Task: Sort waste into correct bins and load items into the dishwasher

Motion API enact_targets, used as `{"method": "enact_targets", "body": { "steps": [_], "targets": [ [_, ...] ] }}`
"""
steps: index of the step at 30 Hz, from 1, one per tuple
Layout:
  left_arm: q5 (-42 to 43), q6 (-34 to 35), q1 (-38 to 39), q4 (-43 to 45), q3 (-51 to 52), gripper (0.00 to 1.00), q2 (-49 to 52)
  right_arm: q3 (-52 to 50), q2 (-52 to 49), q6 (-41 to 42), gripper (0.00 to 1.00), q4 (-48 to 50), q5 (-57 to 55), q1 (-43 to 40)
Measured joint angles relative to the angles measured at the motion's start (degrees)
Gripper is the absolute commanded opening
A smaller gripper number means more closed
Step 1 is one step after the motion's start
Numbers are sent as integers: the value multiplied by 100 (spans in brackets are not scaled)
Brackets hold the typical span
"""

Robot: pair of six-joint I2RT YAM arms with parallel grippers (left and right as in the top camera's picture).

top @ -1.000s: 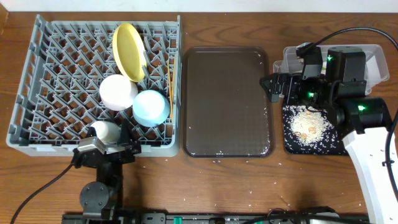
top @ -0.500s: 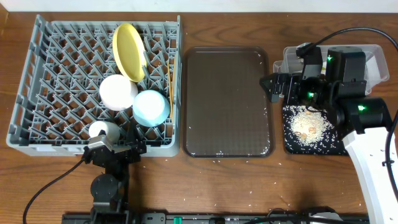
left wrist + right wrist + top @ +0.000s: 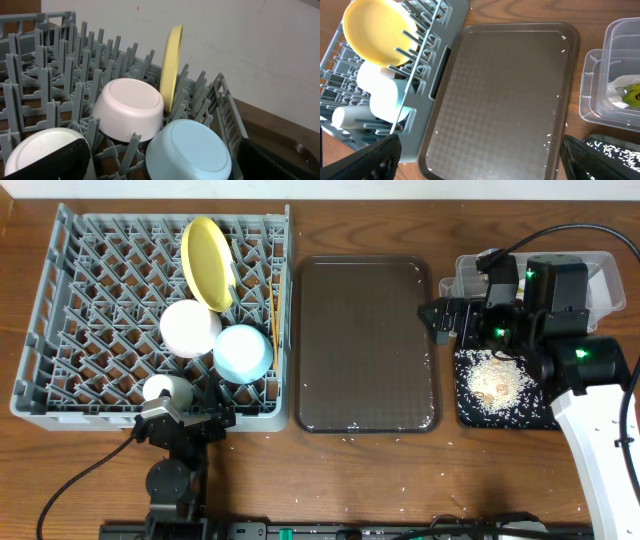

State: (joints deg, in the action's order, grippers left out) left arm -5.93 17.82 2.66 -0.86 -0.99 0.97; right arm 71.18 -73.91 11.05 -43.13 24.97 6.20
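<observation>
Jaws on my left arm stand wide apart with nothing between them, just beside the white cup (image 3: pixel 37 150) at the near rim of the rack (image 3: pixel 40 280). Beyond it sit the white bowl (image 3: pixel 130 107) and light blue bowl (image 3: pixel 192 150), then the upright yellow plate (image 3: pixel 171 62). Right jaws are likewise spread and empty, near the clear tub (image 3: pixel 620 60) holding the wrapper (image 3: pixel 632 94). Loading looks done to me; next I'd lift clear of the pegs and deal with the stray grains (image 3: pixel 549 144) on the brown tray (image 3: pixel 365 345).

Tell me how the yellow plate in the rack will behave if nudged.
The yellow plate stands on edge between pegs of the rack, so a nudge would probably rock it, or tip it toward the white bowl beside it. It looks thin, rigid and smooth: likely light, perhaps slippery to pinch.
</observation>
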Motion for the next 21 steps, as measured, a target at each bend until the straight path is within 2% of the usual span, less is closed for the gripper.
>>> {"method": "enact_targets", "body": {
  "steps": [6,12,16,19,21],
  "targets": [
    [0,0,0,-2,0,94,0,0,15,-341,99,-146,-306,2],
    [0,0,0,-7,-2,94,0,-7,638,-2175,99,334,-540,221],
    [0,0,0,-13,-7,94,0,-118,1314,-2990,99,439,-553,293],
    [0,2,0,-17,-11,94,0,-811,2022,-3440,99,920,-551,247],
    [-2,2,0,-22,-20,94,4,-1615,2483,-3565,99,1436,-573,208]
  ]
}}
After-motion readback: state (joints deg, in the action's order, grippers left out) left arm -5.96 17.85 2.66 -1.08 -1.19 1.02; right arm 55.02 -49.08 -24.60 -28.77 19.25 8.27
